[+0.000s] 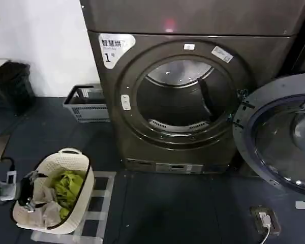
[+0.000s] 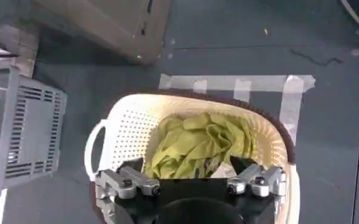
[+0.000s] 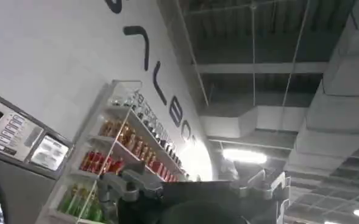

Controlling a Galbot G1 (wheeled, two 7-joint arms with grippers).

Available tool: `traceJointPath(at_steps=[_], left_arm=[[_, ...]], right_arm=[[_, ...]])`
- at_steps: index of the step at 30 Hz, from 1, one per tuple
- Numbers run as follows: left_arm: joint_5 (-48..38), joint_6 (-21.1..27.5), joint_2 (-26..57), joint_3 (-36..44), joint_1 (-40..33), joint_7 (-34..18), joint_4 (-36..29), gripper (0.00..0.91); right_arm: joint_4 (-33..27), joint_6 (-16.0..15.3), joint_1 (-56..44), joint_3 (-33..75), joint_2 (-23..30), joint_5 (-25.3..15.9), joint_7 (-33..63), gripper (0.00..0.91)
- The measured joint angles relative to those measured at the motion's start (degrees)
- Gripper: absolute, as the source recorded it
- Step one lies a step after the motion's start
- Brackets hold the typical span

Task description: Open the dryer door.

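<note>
The dryer door [image 1: 274,147] stands wide open, swung to the right of the dark grey machine [image 1: 142,142] with the white "1" label [image 1: 110,56]. Its pale inner ring faces me and the drum opening [image 1: 180,96] is uncovered. My left gripper [image 2: 188,167] hangs open low on the left, over a white laundry basket [image 2: 124,128] of yellow-green cloth [image 2: 197,143], with nothing between its fingers; in the head view the left gripper [image 1: 28,195] sits at that basket's left rim. My right gripper [image 3: 191,179] is open, points up toward the ceiling and holds nothing.
A grey crate [image 1: 86,104] stands on the floor left of the machine, and a black bin [image 1: 10,86] is further left. Tape marks [image 1: 104,203] lie under the white basket [image 1: 56,198]. A floor socket [image 1: 265,219] lies front right. Shelves of bottles [image 3: 124,152] line the wall.
</note>
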Motion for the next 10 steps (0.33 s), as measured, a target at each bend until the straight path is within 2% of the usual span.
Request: traceJointPath(at_steps=[10], left_arm=[[0.6, -0.1, 0.3, 0.2, -0.5, 1.5, -0.1, 0.907]], right_arm=[[-0.1, -0.1, 0.0, 0.5, 0.1, 0.0, -0.3, 0.907]])
